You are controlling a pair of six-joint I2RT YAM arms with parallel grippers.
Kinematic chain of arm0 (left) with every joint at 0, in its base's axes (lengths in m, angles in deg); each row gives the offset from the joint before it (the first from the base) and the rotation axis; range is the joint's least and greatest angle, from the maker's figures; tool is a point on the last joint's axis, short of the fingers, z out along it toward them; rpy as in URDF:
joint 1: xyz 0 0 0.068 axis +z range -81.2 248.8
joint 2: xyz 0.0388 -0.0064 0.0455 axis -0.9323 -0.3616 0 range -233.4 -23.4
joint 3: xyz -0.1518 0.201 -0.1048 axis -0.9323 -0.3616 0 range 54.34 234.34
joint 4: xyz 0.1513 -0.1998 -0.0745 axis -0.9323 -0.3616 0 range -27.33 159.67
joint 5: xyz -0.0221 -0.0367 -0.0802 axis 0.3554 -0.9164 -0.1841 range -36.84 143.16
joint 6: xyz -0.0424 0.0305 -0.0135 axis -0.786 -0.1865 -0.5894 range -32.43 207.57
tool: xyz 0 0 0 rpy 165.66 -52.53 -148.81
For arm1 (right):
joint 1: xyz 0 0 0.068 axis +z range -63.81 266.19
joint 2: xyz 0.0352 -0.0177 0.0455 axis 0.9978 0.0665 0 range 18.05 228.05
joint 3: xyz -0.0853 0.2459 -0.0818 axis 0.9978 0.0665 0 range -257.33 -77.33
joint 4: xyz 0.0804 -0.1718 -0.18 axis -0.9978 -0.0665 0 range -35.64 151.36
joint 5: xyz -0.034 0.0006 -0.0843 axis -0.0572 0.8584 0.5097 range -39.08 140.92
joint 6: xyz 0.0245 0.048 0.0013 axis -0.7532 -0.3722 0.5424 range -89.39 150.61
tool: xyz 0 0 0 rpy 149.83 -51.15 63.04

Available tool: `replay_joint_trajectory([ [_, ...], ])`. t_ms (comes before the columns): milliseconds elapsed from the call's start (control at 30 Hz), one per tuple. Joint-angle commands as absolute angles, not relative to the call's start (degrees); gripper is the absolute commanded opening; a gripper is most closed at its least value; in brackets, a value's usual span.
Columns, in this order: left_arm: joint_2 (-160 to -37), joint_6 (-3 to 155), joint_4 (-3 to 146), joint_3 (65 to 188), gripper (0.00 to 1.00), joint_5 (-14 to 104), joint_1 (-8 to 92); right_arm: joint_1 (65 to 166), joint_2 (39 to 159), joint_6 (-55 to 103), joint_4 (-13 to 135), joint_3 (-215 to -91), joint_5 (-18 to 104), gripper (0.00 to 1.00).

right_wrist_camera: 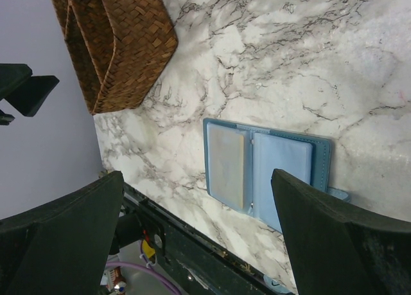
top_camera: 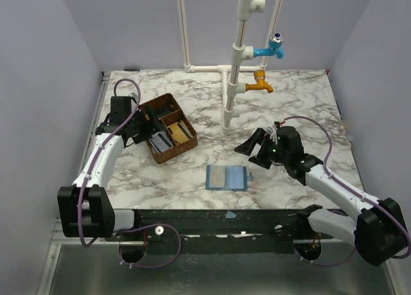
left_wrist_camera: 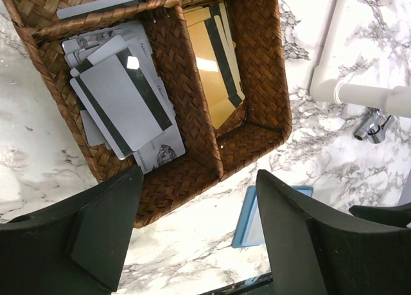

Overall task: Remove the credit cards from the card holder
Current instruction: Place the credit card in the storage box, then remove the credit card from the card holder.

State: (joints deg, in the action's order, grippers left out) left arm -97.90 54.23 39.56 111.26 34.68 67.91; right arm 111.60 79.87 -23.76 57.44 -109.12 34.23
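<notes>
seeing left gripper and right gripper spread, empty. could drag the card holder along tugging a stuck credit card.

A finger of my left claw covers most of the card holder; the basket runs off the top edge.

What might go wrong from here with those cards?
1. The flat blue card holder lies open and unheld on the marble table near its front edge; tugging a card may drag it along.
2. The grey cards sit in a loose, slanted pile in the brown woven tray; the open left gripper just above might knock them.
</notes>
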Motion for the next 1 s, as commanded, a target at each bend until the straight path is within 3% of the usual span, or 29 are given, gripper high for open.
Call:
replay_joint_trajectory([
  [0, -95.6, 55.8, 39.3, 112.0, 0.74, 32.1, 67.1, 111.6, 80.0, -23.5, 57.8, -110.0, 35.1, 1.00],
  [533, -91.5, 56.6, 39.0, 109.4, 0.74, 32.1, 62.2, 111.7, 80.5, -22.8, 53.4, -112.1, 36.4, 1.00],
  [967, -89.2, 55.2, 38.9, 106.8, 0.74, 35.6, 51.2, 111.6, 81.3, -22.7, 51.3, -113.1, 36.9, 1.00],
])
